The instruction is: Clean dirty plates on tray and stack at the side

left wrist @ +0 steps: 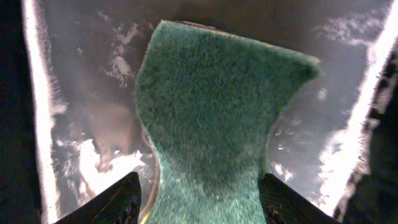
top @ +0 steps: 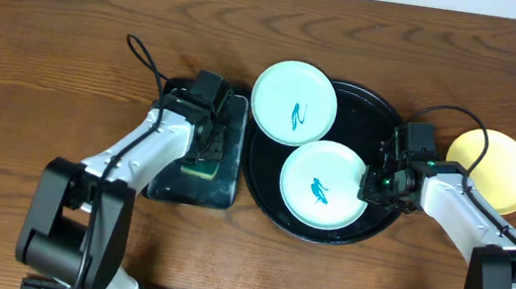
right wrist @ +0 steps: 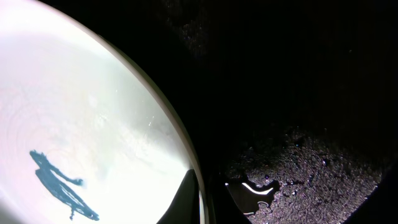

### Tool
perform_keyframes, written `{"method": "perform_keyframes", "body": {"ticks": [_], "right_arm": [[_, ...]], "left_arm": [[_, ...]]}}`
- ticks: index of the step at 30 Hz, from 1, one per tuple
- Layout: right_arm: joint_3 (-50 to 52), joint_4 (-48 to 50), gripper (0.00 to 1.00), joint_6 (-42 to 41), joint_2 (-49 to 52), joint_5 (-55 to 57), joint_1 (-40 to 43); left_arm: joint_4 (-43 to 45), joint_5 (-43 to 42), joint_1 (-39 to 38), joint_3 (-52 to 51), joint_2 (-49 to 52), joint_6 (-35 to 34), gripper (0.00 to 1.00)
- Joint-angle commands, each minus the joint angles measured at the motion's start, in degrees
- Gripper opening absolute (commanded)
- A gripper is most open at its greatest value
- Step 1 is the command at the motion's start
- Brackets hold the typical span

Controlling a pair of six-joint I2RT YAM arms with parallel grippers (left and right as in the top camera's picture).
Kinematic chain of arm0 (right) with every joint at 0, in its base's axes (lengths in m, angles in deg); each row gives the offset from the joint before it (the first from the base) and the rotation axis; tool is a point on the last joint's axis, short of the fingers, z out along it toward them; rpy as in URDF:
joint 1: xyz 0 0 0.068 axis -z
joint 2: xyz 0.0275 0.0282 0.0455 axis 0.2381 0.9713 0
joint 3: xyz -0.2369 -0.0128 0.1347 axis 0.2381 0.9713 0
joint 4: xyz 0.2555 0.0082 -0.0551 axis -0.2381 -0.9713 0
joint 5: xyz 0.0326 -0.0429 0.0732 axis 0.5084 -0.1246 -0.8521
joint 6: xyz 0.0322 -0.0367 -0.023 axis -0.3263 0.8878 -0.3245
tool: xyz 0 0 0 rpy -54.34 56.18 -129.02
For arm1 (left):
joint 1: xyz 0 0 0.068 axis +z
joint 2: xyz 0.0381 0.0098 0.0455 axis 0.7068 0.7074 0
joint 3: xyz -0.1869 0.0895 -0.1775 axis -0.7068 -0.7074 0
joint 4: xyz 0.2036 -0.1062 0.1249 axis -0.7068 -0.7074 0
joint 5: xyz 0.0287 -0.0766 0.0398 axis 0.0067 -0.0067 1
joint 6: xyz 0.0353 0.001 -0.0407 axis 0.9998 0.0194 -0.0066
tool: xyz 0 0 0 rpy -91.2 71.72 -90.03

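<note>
Two mint plates with teal squiggles lie at the round black tray point(top: 367, 114). One plate point(top: 293, 102) rests on its upper-left rim. The other plate point(top: 324, 185) lies inside it at the front. The yellow plate point(top: 491, 170) sits on the table to the right of the tray. My right gripper point(top: 373, 185) is shut on the front plate's right rim. In the right wrist view, one finger is inside and one outside the rim point(right wrist: 208, 186) of that plate point(right wrist: 93, 137). My left gripper point(top: 203, 142) is closing on the green sponge point(left wrist: 211, 106).
A smaller rectangular black tray point(top: 173, 185) lies left of the round tray, and the sponge lies on its wet glossy floor point(left wrist: 93, 124). Cables run from both arms over the wooden table point(top: 52, 38). The round tray's floor point(right wrist: 311, 155) looks wet.
</note>
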Motion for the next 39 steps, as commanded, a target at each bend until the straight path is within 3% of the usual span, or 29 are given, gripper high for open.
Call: {"method": "perform_keyframes", "body": {"ticks": [1, 4, 6, 15, 28, 39], "right_arm": [[0.85, -0.5, 0.01, -0.61, 2.01, 1.55, -0.57], [0.85, -0.52, 0.01, -0.61, 2.01, 1.55, -0.57], [0.85, -0.57, 0.01, -0.61, 2.01, 1.55, -0.57], [0.85, -0.74, 0.01, -0.59, 2.01, 1.57, -0.57], [0.85, -0.72, 0.01, -0.59, 2.01, 1.57, -0.57], [0.85, -0.72, 0.01, -0.59, 2.01, 1.57, -0.57]], "left_arm": [[0.94, -0.46, -0.02, 0.46, 2.64, 0.11, 0.56], [1.86, -0.46, -0.02, 0.46, 4.37, 0.13, 0.36], [1.95, -0.46, 0.0, 0.46, 4.72, 0.13, 0.08], [0.35, -0.44, 0.0, 0.81, 2.45, 0.17, 0.07], [-1.79, -0.68, -0.02, 1.03, -14.21, 0.57, 0.07], [-3.08, -0.68, -0.02, 1.01, -15.37, 0.52, 0.08]]}}
